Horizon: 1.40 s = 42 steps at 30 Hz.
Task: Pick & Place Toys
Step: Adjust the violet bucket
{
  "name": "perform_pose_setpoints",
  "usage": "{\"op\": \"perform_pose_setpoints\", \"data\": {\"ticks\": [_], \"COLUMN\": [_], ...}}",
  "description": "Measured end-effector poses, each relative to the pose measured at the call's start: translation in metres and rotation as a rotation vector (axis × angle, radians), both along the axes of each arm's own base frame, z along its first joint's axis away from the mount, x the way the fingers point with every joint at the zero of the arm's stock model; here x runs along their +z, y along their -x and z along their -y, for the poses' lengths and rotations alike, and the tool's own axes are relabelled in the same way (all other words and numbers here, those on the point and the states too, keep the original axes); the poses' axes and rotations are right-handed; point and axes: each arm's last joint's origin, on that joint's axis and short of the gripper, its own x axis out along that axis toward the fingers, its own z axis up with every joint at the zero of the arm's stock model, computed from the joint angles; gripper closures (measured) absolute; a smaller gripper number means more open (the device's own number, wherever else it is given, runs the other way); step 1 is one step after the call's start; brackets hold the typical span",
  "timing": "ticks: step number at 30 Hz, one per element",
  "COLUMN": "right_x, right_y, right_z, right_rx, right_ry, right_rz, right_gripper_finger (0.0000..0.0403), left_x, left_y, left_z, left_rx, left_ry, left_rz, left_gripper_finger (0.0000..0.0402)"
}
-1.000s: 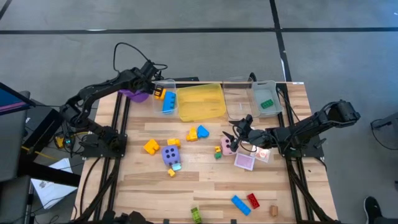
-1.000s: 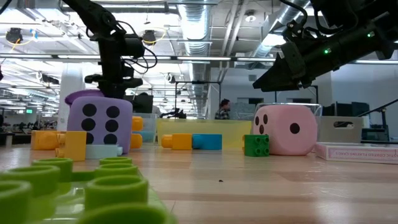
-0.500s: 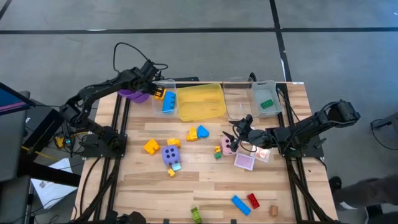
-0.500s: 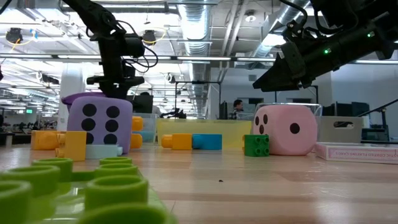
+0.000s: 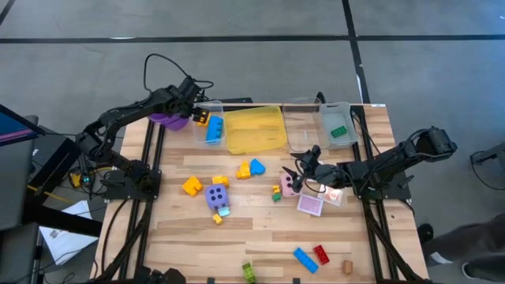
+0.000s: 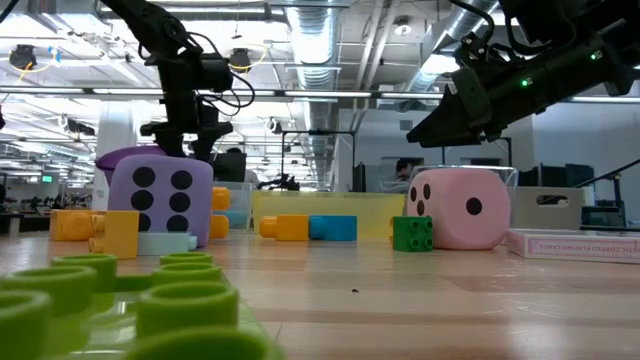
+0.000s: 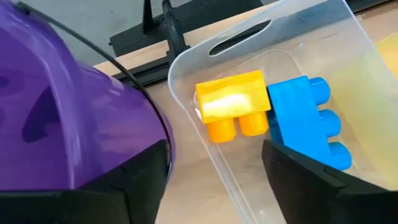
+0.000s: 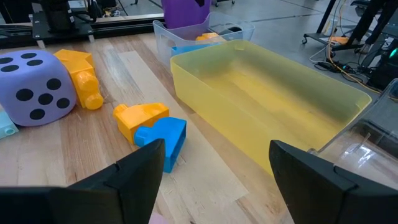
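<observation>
Releasing over the clear tray (image 7: 186,74), we see the left gripper (image 7: 214,171) open; the yellow block (image 7: 231,102) lies just ahead, apparently free. Retract straight up. Right gripper (image 8: 214,171) waits open.

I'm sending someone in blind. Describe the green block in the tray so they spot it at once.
Start at the yellow tray at the table's far edge. Two trays to its right stands a grey-green tray, at the corner. The green block lies alone inside it, the only toy there.
</observation>
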Motion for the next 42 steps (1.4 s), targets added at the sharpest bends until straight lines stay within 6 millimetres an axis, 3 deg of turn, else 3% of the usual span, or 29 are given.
{"op": "perform_pose_setpoints", "data": {"ticks": [16,42], "right_x": [0.000,0.000], "right_y": [0.000,0.000], "right_z": [0.000,0.000], "right_rx": [0.000,0.000], "right_ry": [0.000,0.001], "right_rz": [0.000,-0.005], "right_gripper_finger": [0.0121,0.0121], "left_x": [0.003,0.008], "left_y": [-0.020,-0.035], "left_z": [0.011,0.014], "left_rx": [-0.252,-0.292], "left_ry": [-0.091,-0.197], "left_rz": [-0.113,-0.073], "left_gripper_finger": [0.0151,0.0169]}}
